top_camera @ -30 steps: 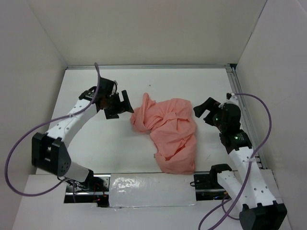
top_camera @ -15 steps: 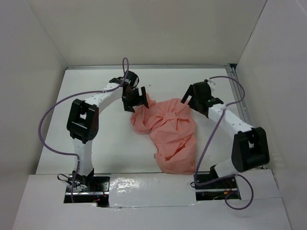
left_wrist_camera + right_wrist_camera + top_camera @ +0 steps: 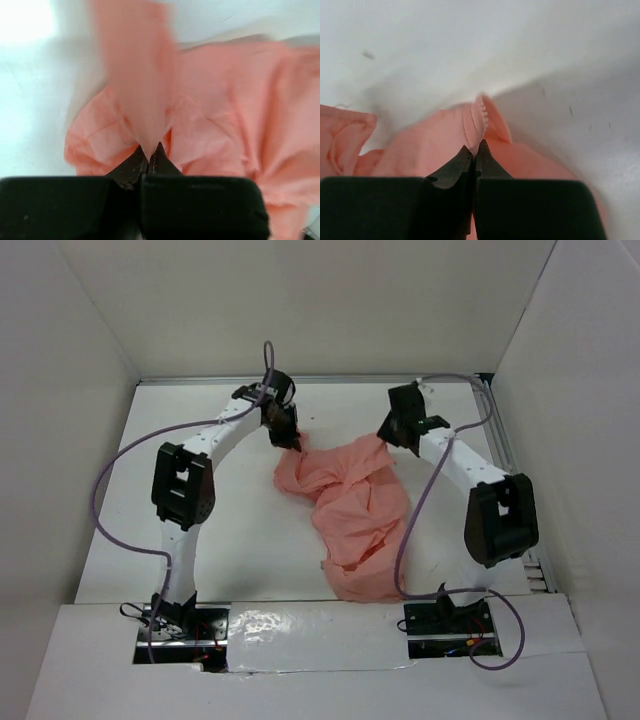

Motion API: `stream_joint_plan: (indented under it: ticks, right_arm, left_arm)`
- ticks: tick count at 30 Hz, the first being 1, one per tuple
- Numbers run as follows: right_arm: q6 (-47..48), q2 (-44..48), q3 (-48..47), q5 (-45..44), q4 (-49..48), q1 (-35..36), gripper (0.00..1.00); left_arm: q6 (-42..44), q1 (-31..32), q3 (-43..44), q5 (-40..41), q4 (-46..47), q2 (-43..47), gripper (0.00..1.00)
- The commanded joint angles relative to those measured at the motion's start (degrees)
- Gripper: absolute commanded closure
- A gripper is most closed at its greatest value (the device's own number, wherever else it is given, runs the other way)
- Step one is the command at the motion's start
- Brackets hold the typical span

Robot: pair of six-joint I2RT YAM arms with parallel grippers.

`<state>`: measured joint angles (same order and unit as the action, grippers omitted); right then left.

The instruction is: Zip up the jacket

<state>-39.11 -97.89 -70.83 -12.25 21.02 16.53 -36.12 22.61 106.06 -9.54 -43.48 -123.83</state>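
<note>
Your left gripper (image 3: 149,150) and right gripper (image 3: 475,149) are each clenched on a thin fold at the far corners of the jacket (image 3: 355,510), which lies crumpled mid table (image 3: 225,530), so spreading fast could slip the soft fabric free; zipper not visible.

No text, label, brand, number or sign legible in any of the three views.
</note>
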Motion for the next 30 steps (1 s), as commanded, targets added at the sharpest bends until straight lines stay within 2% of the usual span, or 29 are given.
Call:
stream_joint_plan:
  ticks: [1,4,10,13,16,19,21,24,26,27,29,30]
  right_arm:
    - [4.74,10.86,-10.45,-5.49,-1.94,1.30,1.00]
    - [8.52,19.10,-18.36,-9.00,-0.72,1.31,1.00]
    - [17.39,29.22,-35.06,-9.64,-1.06,2.01,1.00]
    - [20.74,32.22,-44.20,-9.02,0.34,2.54,1.00]
    - [23.37,33.37,-55.43,-9.72,3.58,2.71,1.00]
    - [26.01,35.29,-60.47,-8.41,5.78,2.89,1.00]
    - [26.19,37.41,-59.43,-6.74,5.97,2.89,1.00]
    - [23.83,44.68,-51.37,-2.72,7.02,2.89,1.00]
    - [19.71,47.86,-40.05,0.81,9.12,2.80,1.00]
    - [16.47,51.10,-29.74,4.74,8.70,2.80,1.00]
    - [13.64,55.49,-17.47,8.72,4.93,2.89,0.99]
    - [11.28,56.48,-5.67,10.13,-0.83,2.89,1.00]
  left_arm:
    - [4.91,-1.34,10.64,0.23,1.82,11.39,1.00]
    - [7.81,-2.31,17.32,-0.74,2.26,18.15,1.00]
    - [12.12,-4.07,18.74,-4.88,11.83,35.72,1.00]
    - [13.35,-4.24,18.83,-0.58,15.18,43.11,1.00]
    - [15.28,-4.24,19.53,6.97,16.94,48.76,1.00]
    - [19.14,-4.33,20.50,12.17,17.47,52.80,1.00]
    - [19.77,-4.24,19.72,14.80,17.29,55.96,1.00]
    - [20.65,-3.98,14.19,17.97,18.96,60.62,1.00]
    - [20.39,-3.89,7.54,20.08,19.84,62.56,1.00]
    - [20.04,-3.89,5.06,22.00,20.10,63.61,1.00]
    - [18.81,-3.80,-2.15,25.17,20.19,63.89,1.00]
    - [18.02,-4.06,-4.44,26.49,20.54,63.72,1.00]
